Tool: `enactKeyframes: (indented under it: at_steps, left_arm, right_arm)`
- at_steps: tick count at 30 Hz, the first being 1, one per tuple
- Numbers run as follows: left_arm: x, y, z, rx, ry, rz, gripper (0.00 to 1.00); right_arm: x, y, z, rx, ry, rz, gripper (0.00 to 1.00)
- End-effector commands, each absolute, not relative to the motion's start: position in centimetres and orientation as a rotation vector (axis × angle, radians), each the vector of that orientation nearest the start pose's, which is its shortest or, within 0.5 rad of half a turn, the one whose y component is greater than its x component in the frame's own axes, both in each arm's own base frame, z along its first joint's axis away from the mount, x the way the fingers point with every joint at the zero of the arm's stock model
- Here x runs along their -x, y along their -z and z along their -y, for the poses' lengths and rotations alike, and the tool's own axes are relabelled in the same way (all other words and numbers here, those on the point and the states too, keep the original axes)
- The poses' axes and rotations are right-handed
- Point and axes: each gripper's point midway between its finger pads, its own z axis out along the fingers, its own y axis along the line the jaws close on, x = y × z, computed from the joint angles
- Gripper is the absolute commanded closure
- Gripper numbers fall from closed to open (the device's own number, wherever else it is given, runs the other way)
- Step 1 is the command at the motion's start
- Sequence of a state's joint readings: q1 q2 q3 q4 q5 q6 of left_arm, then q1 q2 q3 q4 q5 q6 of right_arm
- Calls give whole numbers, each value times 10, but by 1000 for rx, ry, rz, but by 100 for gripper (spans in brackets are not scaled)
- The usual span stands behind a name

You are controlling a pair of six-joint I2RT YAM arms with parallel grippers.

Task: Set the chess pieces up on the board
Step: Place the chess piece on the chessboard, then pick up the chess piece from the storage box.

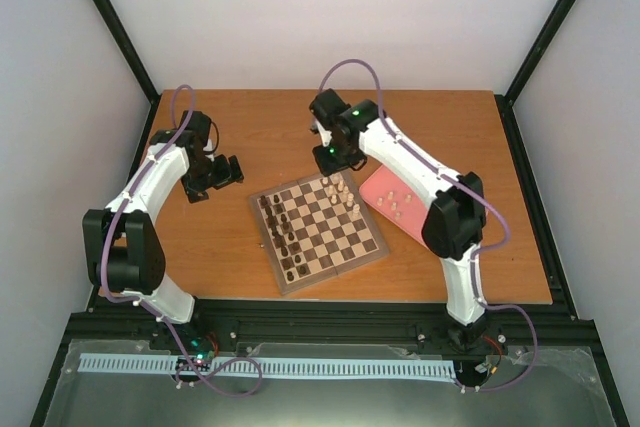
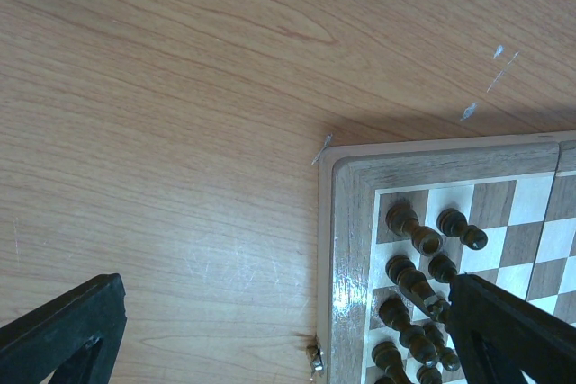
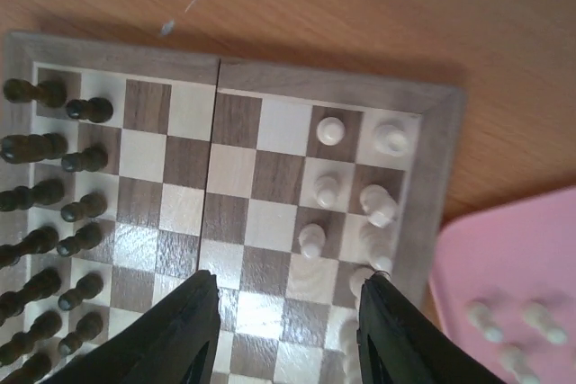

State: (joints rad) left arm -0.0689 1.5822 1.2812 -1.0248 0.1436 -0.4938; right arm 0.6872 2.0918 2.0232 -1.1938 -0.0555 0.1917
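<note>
The board [image 1: 330, 247] lies in the middle of the table. Several pale chess pieces [image 1: 340, 190] stand in two rows on its far right side. They also show in the right wrist view [image 3: 326, 190]. More pale pieces [image 1: 397, 205] lie on the pink tray [image 1: 380, 187]. My right gripper [image 1: 335, 160] hovers over the board's far right part, open and empty [image 3: 288, 312]. Its right finger [image 3: 387, 330] is well above the pale pieces [image 3: 360, 278]. My left gripper [image 1: 230, 170] is open and empty over bare table left of the board [image 2: 288, 348].
Dark brown pieces [image 1: 282, 232] fill two rows along the board's left side and show in the left wrist view [image 2: 414, 233]. The board's corner [image 2: 346, 186] lies to the right of my left gripper. The pink tray [image 3: 513, 249] touches the board's right edge. Black frame posts stand at the table corners.
</note>
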Motion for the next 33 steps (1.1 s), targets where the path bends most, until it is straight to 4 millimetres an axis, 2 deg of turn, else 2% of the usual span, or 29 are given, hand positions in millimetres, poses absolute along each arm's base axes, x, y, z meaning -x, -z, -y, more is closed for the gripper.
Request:
enactKeyframes:
  at_steps: [1,4,5,8,10,14,18,23,33]
  left_arm:
    - [-340,-140,50,574,322,-2823,0]
    - [-340,-141,50,570,324,-2820,0]
    - [-340,-141,50,570,323,-2821,0]
    - [-338,-141,50,569,321,-2825,0]
    - [-337,-141,50,569,320,-2824,0]
    - [-336,-138,50,567,316,-2833,0]
    - [-338,-136,51,570,324,-2840,0]
    - [-339,-136,51,573,321,-2839,0]
    - [-337,-133,49,596,309,-2844,0]
  right_arm:
    - [-371,-177,-263,580,-124,-2762,56]
    - [-384,-161,-217,385,-54,-2785,55]
    - [-381,-143,-195,319,-3,-2821,56]
    - [-378,-116,-148,133,40,-2879,56]
    - [-375,-104,-123,12,30,-2902,57]
    - [-368,-87,-94,-118,18,-2943,59]
    - [-363,-72,-85,-145,18,-2973,60]
    - [-364,-58,-91,-132,-53,-3002,62]
    - [-364,-39,-88,-99,-6,-3044,68]
